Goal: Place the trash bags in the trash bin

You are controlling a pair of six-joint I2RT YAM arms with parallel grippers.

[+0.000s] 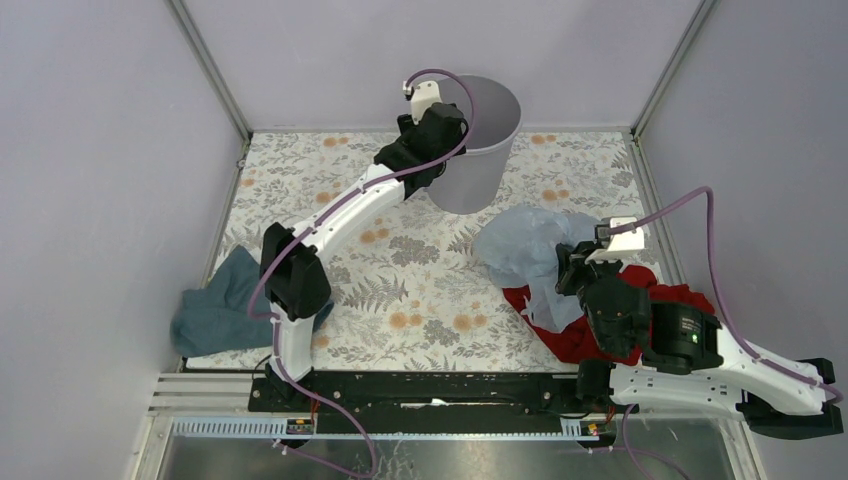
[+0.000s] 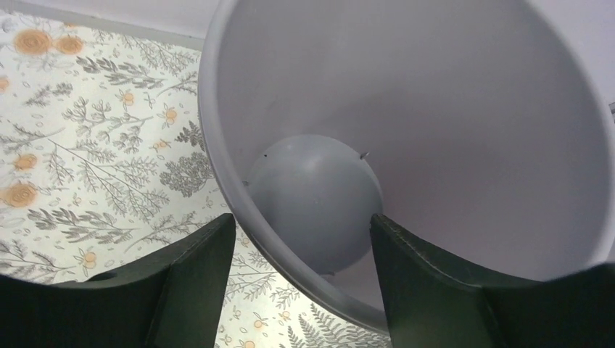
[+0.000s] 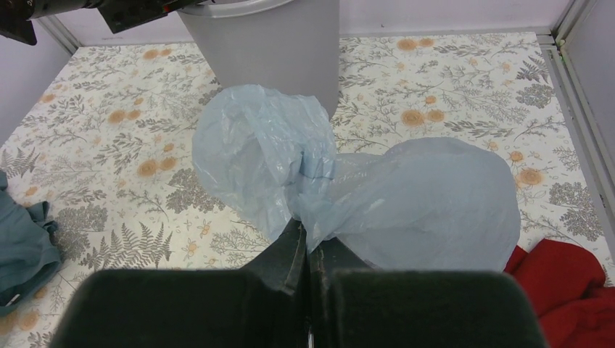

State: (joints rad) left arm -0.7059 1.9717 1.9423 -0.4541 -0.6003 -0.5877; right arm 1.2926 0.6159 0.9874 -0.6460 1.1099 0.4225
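**Right tool pinches the trash bag while the left tool straddles the bin rim**

Top view: the grey trash bin (image 1: 490, 130) stands at the far edge of the flowered tabletop (image 1: 400, 270). The left tool (image 1: 452, 122) reaches over its near rim, probably to steady it. The pale-blue trash bag (image 1: 525, 245) hangs crumpled to the bin's right and nearer the arms, partly over a red cloth (image 1: 570, 335). The right tool (image 1: 572, 268) is at the bag's right side. A teal cloth (image 1: 215, 305) lies far left.

Left wrist view: the jaws stand wide apart, one on each side of the bin's near rim, and neither visibly presses it. The bin holds nothing.

Right wrist view: the jaws are closed on a gathered fold of the bag. The rest of it billows ahead of the tool towards the bin, likely gripped for lifting in.
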